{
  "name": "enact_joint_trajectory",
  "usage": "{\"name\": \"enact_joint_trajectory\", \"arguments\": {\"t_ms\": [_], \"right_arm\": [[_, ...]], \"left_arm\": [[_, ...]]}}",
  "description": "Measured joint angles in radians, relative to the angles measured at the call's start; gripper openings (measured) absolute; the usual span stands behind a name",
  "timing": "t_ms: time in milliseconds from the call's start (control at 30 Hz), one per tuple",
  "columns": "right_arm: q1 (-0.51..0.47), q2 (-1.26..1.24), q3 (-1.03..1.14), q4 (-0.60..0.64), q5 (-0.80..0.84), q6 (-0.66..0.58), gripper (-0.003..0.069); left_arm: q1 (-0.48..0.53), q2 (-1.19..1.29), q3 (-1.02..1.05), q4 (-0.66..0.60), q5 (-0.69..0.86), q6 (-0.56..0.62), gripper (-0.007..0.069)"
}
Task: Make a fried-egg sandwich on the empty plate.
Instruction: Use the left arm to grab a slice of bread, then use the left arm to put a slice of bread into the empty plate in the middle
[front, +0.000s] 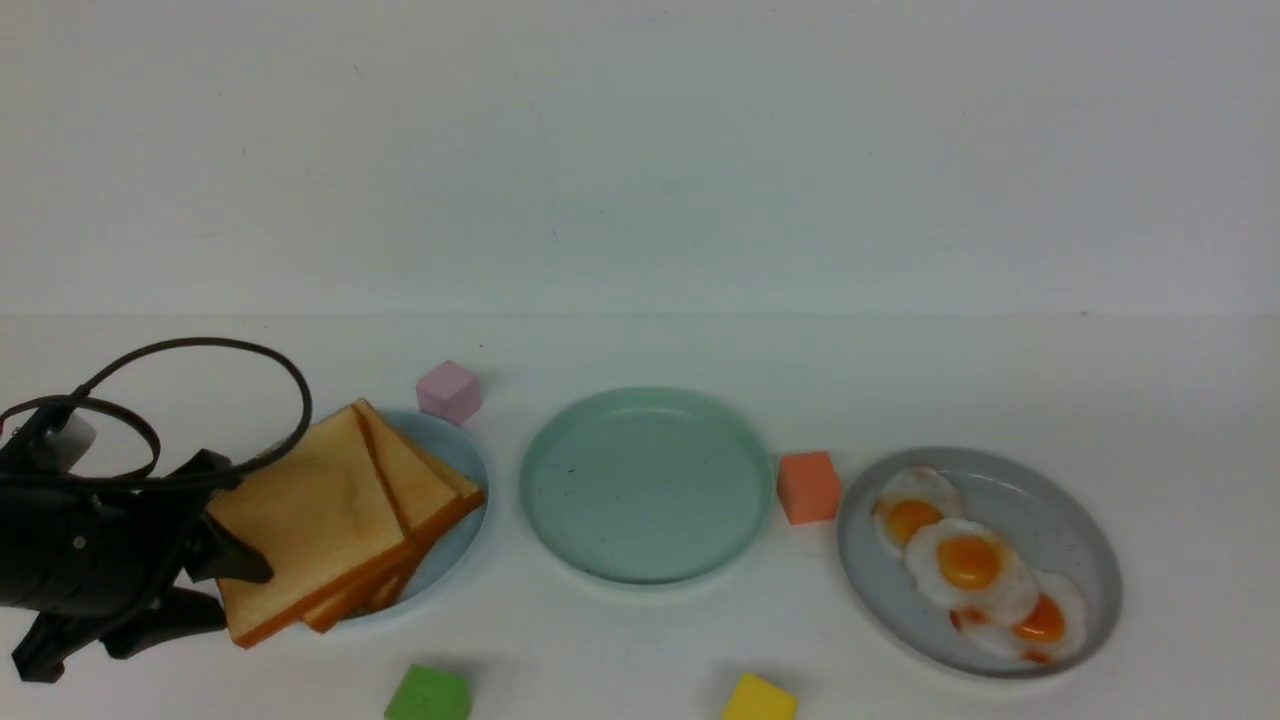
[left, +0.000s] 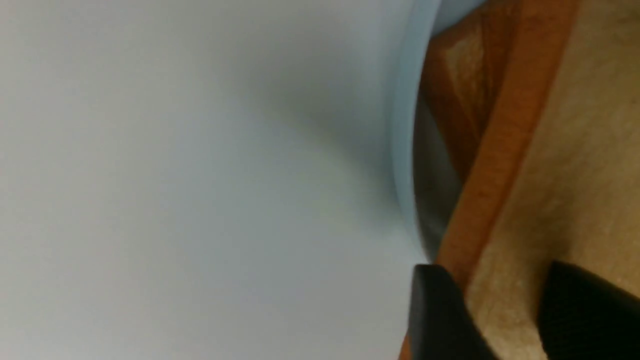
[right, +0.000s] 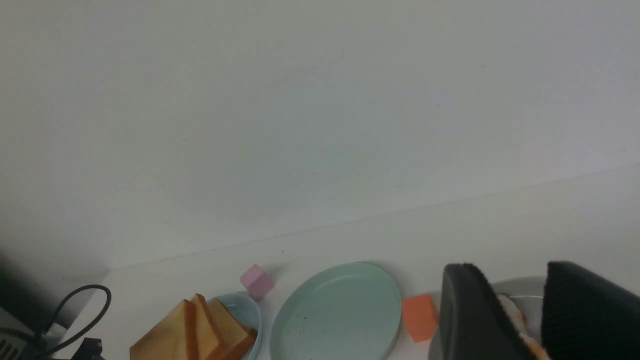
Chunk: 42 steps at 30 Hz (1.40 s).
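The empty plate (front: 645, 485), mint green, sits mid-table and also shows in the right wrist view (right: 340, 315). To its left, several toast slices (front: 420, 480) lean on a pale blue plate (front: 462, 455). My left gripper (front: 235, 590) is closing on the near-left corner of the top toast slice (front: 310, 510). In the left wrist view the gripper (left: 495, 270) has one finger under the crust and one on the slice's (left: 575, 175) face. Three fried eggs (front: 965, 560) lie on a grey plate (front: 1060, 520). My right gripper (right: 510, 270) hangs open, holding nothing. No fried-egg sandwich is in view.
Small cubes lie around the plates: pink (front: 448, 392) behind the toast, orange (front: 808, 487) between the mint and grey plates, green (front: 428, 694) and yellow (front: 760, 699) near the front edge. A black cable (front: 250, 350) loops over the left arm.
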Motion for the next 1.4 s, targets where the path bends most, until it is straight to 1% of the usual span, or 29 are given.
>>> {"name": "enact_joint_trajectory", "arguments": {"t_ms": [133,167,200,300,533,833,1067,1267,1300,1400], "right_arm": [[0.000,0.000,0.000,0.000,-0.001,0.000,0.0242],[0.000,0.000,0.000,0.000,-0.001,0.000,0.0242],[0.000,0.000,0.000,0.000,-0.001,0.000,0.0242],[0.000,0.000,0.000,0.000,-0.001,0.000,0.0242],[0.000,0.000,0.000,0.000,-0.001,0.000,0.0242],[0.000,0.000,0.000,0.000,-0.001,0.000,0.0242],[0.000,0.000,0.000,0.000,-0.001,0.000,0.0242],[0.000,0.000,0.000,0.000,-0.001,0.000,0.0242],[0.000,0.000,0.000,0.000,-0.001,0.000,0.0242],[0.000,0.000,0.000,0.000,-0.001,0.000,0.0242]], "left_arm": [[0.000,0.000,0.000,-0.020,0.001,0.040,0.0103],[0.000,0.000,0.000,-0.020,0.004,0.040,0.0085],[0.000,0.000,0.000,-0.020,0.009,0.043,0.0029],[0.000,0.000,0.000,-0.009,0.016,0.046,-0.0013],[0.000,-0.006,-0.003,0.013,0.034,0.047,-0.0013],[0.000,-0.104,-0.003,0.025,0.029,0.051,-0.0013],[0.000,-0.147,-0.011,0.028,0.043,0.103,-0.0013],[0.000,-0.147,-0.074,-0.005,0.135,0.183,-0.0013],[-0.009,-0.147,-0.104,-0.024,0.162,0.192,-0.0013],[-0.061,-0.147,-0.147,-0.034,0.169,0.195,-0.0013]]}}
